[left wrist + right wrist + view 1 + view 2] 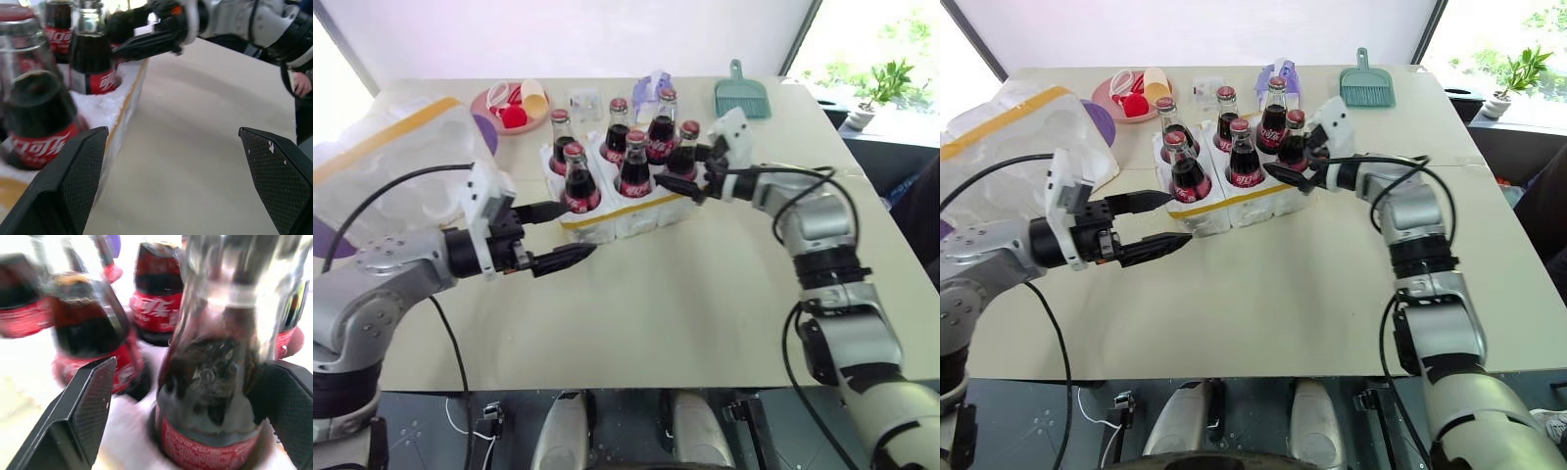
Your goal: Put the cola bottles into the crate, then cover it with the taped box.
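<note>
Six cola bottles [635, 164] are standing upright in the wells of the crate [626, 217], which is sitting on the table [705, 284] near its middle. At the crate's right end the right gripper [689, 176] is reaching in, and its fingers are standing spread on both sides of the nearest bottle, one pad apart from the glass. Just beside the crate's left front corner the left gripper [562, 235] is hovering with its fingers wide apart, holding nothing. On the table's far left the taped box [396, 162] is lying.
</note>
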{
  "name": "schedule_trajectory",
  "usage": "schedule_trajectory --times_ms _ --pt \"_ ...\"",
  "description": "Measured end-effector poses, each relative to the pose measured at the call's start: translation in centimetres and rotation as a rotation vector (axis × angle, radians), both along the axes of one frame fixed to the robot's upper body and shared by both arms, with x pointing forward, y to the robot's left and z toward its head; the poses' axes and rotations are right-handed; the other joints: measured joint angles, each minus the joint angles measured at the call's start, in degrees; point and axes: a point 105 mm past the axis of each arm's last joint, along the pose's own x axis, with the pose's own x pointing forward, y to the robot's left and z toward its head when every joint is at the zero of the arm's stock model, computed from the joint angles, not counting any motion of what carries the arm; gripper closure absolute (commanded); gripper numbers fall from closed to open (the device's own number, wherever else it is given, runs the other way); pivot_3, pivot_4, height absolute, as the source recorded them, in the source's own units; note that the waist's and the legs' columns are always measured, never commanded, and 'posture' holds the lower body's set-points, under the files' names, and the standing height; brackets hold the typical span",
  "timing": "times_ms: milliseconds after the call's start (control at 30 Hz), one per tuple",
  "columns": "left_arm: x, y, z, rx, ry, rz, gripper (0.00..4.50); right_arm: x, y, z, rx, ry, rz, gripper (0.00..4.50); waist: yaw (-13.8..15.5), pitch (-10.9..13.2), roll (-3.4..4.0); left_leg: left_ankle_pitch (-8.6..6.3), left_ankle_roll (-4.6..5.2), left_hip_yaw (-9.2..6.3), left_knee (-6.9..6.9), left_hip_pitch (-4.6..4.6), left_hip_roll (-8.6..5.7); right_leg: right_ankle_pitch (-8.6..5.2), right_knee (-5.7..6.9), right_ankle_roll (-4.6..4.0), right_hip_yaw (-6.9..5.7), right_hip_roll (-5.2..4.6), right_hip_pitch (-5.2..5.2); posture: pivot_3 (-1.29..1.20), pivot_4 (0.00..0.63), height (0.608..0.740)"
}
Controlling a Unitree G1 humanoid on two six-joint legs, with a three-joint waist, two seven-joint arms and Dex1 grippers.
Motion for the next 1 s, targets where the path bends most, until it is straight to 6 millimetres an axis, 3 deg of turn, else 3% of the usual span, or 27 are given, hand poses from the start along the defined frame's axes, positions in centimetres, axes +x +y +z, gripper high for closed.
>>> schedule_trajectory --times_ms 100,267,367,400,433,467,500,533,567,667,767,1000 --pt "-0.8 2.5 1.5 0.055 -0.017 0.057 0.0 -2.1 -2.5 2.4 -0.028 -0.018 0.026 0.07 -0.07 0.01 0.01 0.0 0.01 0.01 -0.02 0.01 0.0 0.0 -0.02 0.0 0.0 0.0 -0.03 0.0 0.15 0.736" --pt "-3.8 9.4 3.7 0.233 0.042 0.216 0.0 -7.1 -5.6 6.4 -0.059 -0.007 0.154 0.07 -0.67 0.01 0.08 -0.01 0.02 0.09 -0.13 0.12 0.05 -0.02 -0.01 -0.03 0.0 0.03 -0.07 0.0 0.15 0.736" --pt "-6.3 14.5 3.3 0.364 0.161 0.319 0.0 -9.3 -5.0 7.7 -0.06 -0.01 0.272 0.07 -1.01 -0.02 0.14 -0.02 0.01 0.19 -0.19 0.16 0.1 -0.13 -0.04 -0.22 -0.01 0.04 -0.14 0.0 0.15 0.736" --pt "-7.3 17.2 2.9 0.427 0.221 0.373 0.0 -9.7 -4.7 8.2 -0.04 -0.014 0.303 0.07 -1.18 -0.03 0.17 -0.02 0.0 0.21 -0.23 0.16 0.11 -0.19 -0.03 -0.33 -0.02 0.04 -0.15 0.0 0.15 0.736" --pt "-7.5 17.7 2.8 0.438 0.229 0.384 0.0 -9.7 -4.7 8.3 -0.036 -0.013 0.306 0.07 -1.23 -0.03 0.18 -0.02 0.0 0.21 -0.24 0.16 0.11 -0.2 -0.03 -0.35 -0.02 0.04 -0.18 0.0 0.15 0.736" --pt "-7.9 19.4 2.9 0.472 0.245 0.424 0.0 -9.8 -4.5 8.6 -0.02 -0.014 0.317 0.07 -1.22 -0.02 0.17 -0.01 -0.01 0.2 -0.27 0.14 0.11 -0.21 -0.03 -0.37 -0.02 0.03 -0.19 0.0 0.15 0.736" --pt "-8.3 22.3 3.0 0.568 0.291 0.477 0.0 -10.0 -3.8 9.2 0.018 -0.02 0.351 0.07 -1.09 -0.03 0.14 -0.01 -0.02 0.19 -0.27 0.14 0.11 -0.22 -0.02 -0.39 -0.04 0.04 -0.22 0.0 0.15 0.736" --pt "-8.4 23.5 3.3 0.594 0.295 0.509 0.0 -10.1 -3.6 9.4 0.027 -0.024 0.364 0.07 -0.98 -0.03 0.15 -0.01 -0.02 0.19 -0.29 0.11 0.11 -0.21 -0.04 -0.4 -0.04 0.04 -0.25 0.0 0.15 0.736" --pt "-8.4 25.3 3.9 0.637 0.295 0.548 0.0 -10.2 -3.4 9.5 0.035 -0.028 0.372 0.07 -0.64 -0.04 0.14 -0.01 -0.02 0.2 -0.29 0.1 0.1 -0.21 -0.05 -0.4 -0.04 0.02 -0.25 0.0 0.15 0.736" --pt "-7.5 28.3 4.7 0.687 0.275 0.618 0.0 -9.8 -2.9 9.2 0.045 -0.027 0.37 0.07 0.01 -0.06 0.11 -0.02 -0.02 0.23 -0.29 0.0 0.08 -0.2 -0.12 -0.38 -0.04 -0.04 -0.26 0.0 0.15 0.736" --pt "-6.0 30.2 4.3 0.714 0.229 0.685 0.0 -9.6 -2.8 8.7 0.049 -0.014 0.361 0.07 0.06 -0.04 0.1 -0.02 -0.02 0.28 -0.3 -0.06 0.05 -0.09 -0.09 -0.18 -0.03 -0.05 -0.3 0.0 0.15 0.736" --pt "-0.1 30.7 1.6 0.75 0.202 0.725 0.0 -9.5 -3.5 8.3 0.055 0.01 0.306 0.07 0.12 -0.07 -0.06 0.0 0.0 0.24 -0.09 -0.03 0.06 -0.06 0.28 -0.11 -0.07 0.02 -0.28 0.0 0.15 0.736"
